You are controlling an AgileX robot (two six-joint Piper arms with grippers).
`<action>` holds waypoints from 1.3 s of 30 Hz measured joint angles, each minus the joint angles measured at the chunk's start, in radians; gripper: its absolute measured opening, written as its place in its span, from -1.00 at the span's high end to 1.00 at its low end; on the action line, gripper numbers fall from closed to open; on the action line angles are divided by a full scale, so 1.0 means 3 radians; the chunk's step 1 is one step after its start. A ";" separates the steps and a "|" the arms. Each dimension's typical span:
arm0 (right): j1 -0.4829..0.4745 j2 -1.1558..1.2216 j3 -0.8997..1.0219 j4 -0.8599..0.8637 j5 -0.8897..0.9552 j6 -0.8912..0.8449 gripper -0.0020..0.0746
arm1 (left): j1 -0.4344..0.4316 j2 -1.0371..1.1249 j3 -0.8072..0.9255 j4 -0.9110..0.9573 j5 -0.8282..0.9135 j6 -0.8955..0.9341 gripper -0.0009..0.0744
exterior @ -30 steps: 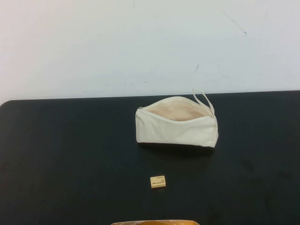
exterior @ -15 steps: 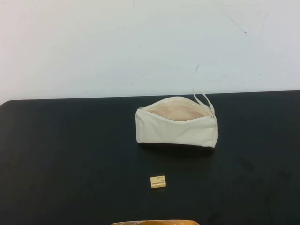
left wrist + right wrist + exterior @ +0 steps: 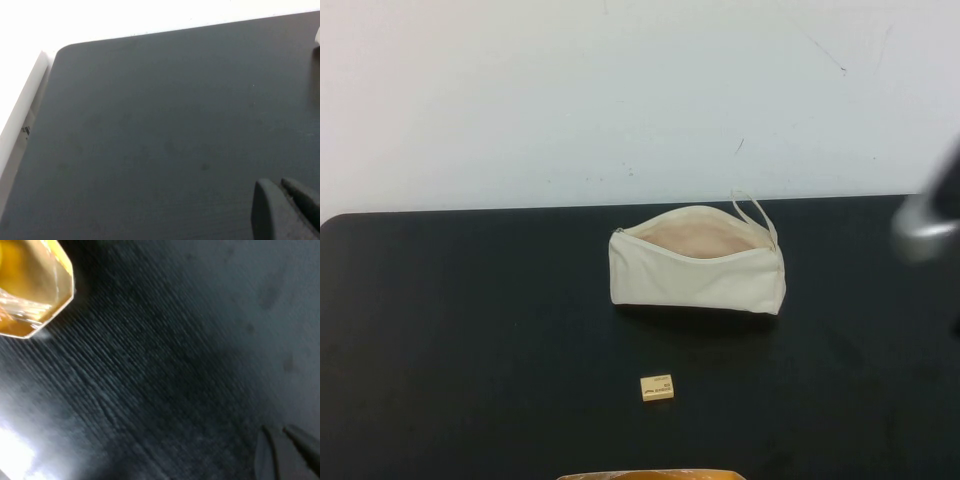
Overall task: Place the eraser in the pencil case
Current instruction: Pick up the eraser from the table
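Note:
The eraser [image 3: 657, 388], a small tan block with dark print on top, lies on the black table near its front edge. The pencil case [image 3: 695, 265], a cream pouch, lies behind it with its zip open, pale lining showing and the loop strap at its right end. My right arm [image 3: 928, 220] shows as a blur at the right edge of the high view, well right of the pouch. My right gripper [image 3: 277, 432] is shut and empty over bare table. My left gripper [image 3: 277, 186] is shut and empty over the table's left part, outside the high view.
The black table [image 3: 470, 330] ends at a white wall behind. An amber-orange object [image 3: 650, 475] sticks in at the front edge, just in front of the eraser; it also shows in the right wrist view [image 3: 30, 290]. The table's rounded far left corner [image 3: 62, 50] is in the left wrist view.
My right arm has come into the high view at the right edge, blurred by motion. The eraser and the pencil case have not moved.

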 joint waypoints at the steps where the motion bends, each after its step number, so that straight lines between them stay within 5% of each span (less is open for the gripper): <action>1: 0.0119 0.0112 -0.0051 -0.0107 0.0000 0.0040 0.95 | 0.0000 0.0000 0.0000 0.0000 0.0000 0.0000 0.98; 10: 0.0951 0.1326 -0.0639 -0.0637 0.0000 -0.0112 0.95 | 0.0000 0.0000 0.0000 0.0000 0.0000 -0.0003 0.98; 21: 0.1044 0.2300 -0.1709 -0.0150 0.0000 0.0302 0.91 | 0.0000 0.0000 0.0000 0.0000 0.0000 -0.0003 0.98; 24: 0.1044 0.2545 -0.2038 -0.0150 0.0000 0.0444 0.71 | 0.0000 0.0000 0.0000 0.0000 0.0000 -0.0003 0.98; 31: 0.1044 0.3133 -0.2537 -0.0122 0.0000 0.1133 -0.36 | 0.0000 0.0000 0.0000 0.0000 0.0000 -0.0003 0.98; 39: 0.1014 0.3607 -0.2636 0.0034 0.0000 0.1941 -0.54 | 0.0000 0.0000 0.0000 0.0005 0.0000 -0.0003 0.98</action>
